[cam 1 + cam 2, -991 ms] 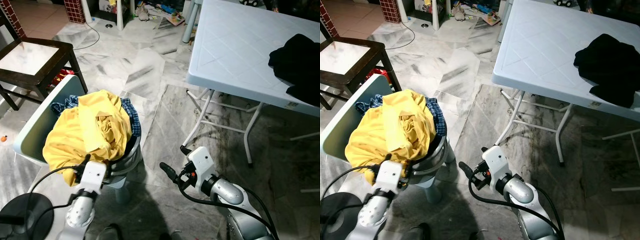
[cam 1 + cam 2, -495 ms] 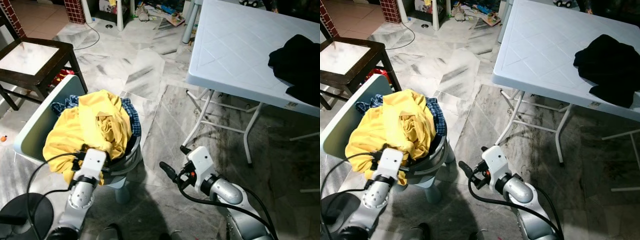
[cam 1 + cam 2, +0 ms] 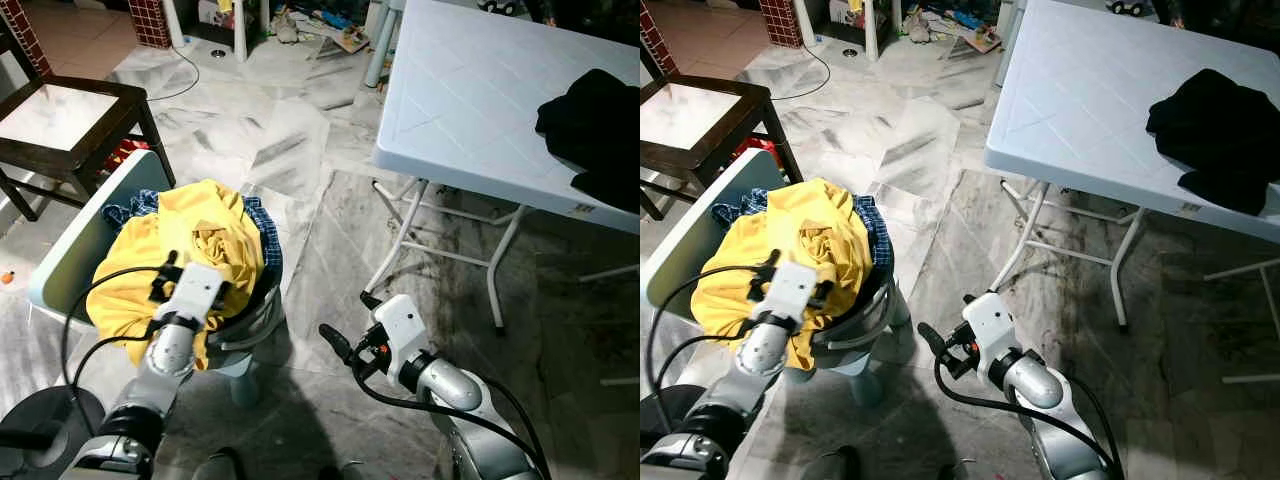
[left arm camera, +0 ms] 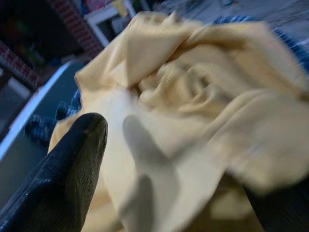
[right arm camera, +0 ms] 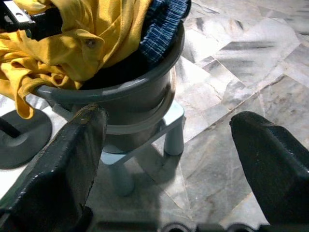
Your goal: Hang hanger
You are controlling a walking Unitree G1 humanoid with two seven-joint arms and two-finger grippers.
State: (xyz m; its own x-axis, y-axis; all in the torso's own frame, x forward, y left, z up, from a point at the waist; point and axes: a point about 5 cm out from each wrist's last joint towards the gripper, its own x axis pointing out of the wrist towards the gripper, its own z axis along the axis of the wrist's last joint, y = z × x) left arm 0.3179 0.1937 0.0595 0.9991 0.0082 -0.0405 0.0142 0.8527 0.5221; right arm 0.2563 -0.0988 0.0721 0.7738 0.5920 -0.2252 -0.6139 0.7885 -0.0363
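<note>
**Bright overhead light, one blurred wrist view**

Both eye views are sharp and evenly lit; the marble floor (image 3: 300, 150) shows pale glare, with a dark shadow at the bottom edge. The left wrist view blurs the yellow cloth (image 4: 193, 96). The right wrist view is crisp.

Left wrist view blurs the yellow shirt (image 4: 193, 111); basket (image 5: 140, 92) contents beneath seem buried.

Basket (image 3: 262, 305) on a stool (image 5: 145, 145), lower left, piled with a shirt (image 3: 205, 240) over checked cloth (image 3: 262, 228). Left gripper (image 3: 165, 282) directly above the shirt. Right gripper (image 3: 345, 322) just right of the basket, above the floor (image 3: 290, 140). Chair (image 3: 70, 115) behind the basket, far left. Table (image 3: 470, 90) to the right; garment (image 3: 595, 130) on its right end.
</note>
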